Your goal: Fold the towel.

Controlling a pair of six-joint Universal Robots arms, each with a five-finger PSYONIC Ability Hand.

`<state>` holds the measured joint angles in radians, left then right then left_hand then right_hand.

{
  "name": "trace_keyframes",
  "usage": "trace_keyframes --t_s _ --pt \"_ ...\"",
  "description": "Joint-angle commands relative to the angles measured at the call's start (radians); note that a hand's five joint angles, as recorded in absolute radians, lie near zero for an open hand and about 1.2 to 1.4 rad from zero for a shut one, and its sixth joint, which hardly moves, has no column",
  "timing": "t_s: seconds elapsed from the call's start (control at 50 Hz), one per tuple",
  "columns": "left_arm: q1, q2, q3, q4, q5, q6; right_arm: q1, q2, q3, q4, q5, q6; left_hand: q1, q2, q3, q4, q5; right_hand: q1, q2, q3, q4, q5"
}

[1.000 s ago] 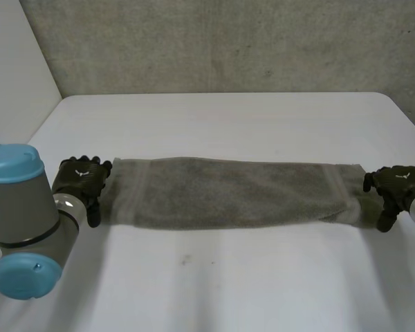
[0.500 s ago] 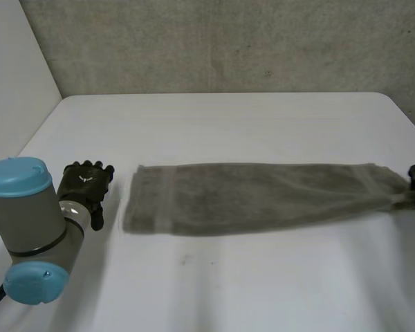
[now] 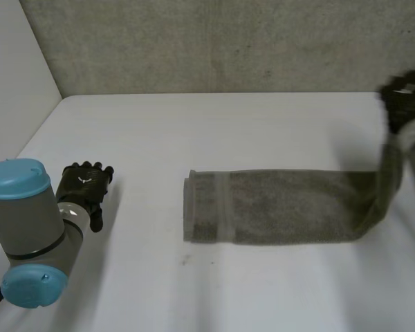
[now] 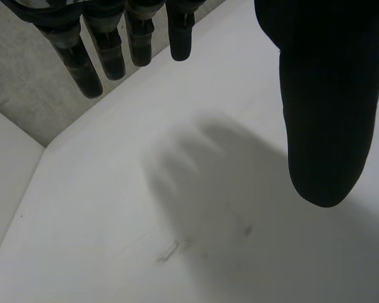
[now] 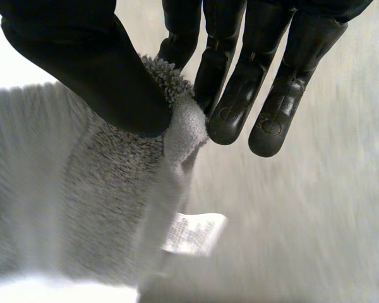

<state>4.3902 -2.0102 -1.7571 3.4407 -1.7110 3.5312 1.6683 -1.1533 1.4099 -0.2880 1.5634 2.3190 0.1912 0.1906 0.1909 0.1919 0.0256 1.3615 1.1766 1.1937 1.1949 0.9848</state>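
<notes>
White table (image 3: pixel 194 131), grey towel (image 3: pixel 283 214) lying lengthwise on it, right end seemingly raised off the surface

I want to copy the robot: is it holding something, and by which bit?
The right hand pinches the towel by one end, between thumb and fingers. The left hand holds nothing.
</notes>
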Motion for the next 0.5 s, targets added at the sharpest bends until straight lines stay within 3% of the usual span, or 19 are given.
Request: trace_keyframes --t_s 0.02,0.14,0.34,0.36,0.38,0.4,0.44,0.5 --pt "0.000 0.007 -0.004 0.000 -0.001 -0.002 0.394 0.072 -0.022 -0.077 -0.028 0.026 0.011 0.011 0.011 0.010 0.002 0.035 0.220 0.203 0.201 0.237" --pt "-0.002 0.016 -0.008 -0.002 -0.001 -0.002 0.592 0.168 0.035 -0.074 -0.081 0.034 0.008 0.008 0.008 0.007 -0.001 0.035 0.220 0.203 0.201 0.237" --pt "-0.014 0.031 0.011 0.000 0.001 -0.002 0.668 0.234 0.101 -0.068 -0.164 0.028 0.005 0.005 0.005 0.004 -0.004 0.010 0.195 0.177 0.176 0.212" --pt "-0.014 0.031 0.011 0.000 0.001 -0.002 0.663 0.228 0.103 -0.059 -0.160 0.028 0.005 0.005 0.005 0.004 -0.004 -0.508 -0.323 -0.340 -0.341 -0.306" --pt "-0.018 0.031 0.019 0.000 0.001 0.001 0.663 0.228 0.103 -0.059 -0.160 0.028 0.005 0.005 0.005 0.004 -0.004 -0.513 -0.328 -0.345 -0.347 -0.311" --pt "-0.023 0.031 0.031 -0.001 0.001 0.000 0.660 0.218 0.104 -0.047 -0.148 0.031 0.005 0.005 0.005 0.004 -0.004 -1.057 -0.872 -0.889 -0.890 -0.855" --pt "-0.032 0.031 0.045 -0.002 0.001 0.000 0.657 0.196 0.104 -0.033 -0.132 0.036 0.005 0.005 0.005 0.004 -0.004 -1.187 -1.002 -1.019 -1.020 -0.985" --pt "-0.063 0.033 0.073 -0.002 0.001 -0.003 0.631 0.135 0.116 -0.019 -0.100 0.065 0.008 0.008 0.008 0.007 -0.001 -1.187 -1.002 -1.019 -1.020 -0.985"
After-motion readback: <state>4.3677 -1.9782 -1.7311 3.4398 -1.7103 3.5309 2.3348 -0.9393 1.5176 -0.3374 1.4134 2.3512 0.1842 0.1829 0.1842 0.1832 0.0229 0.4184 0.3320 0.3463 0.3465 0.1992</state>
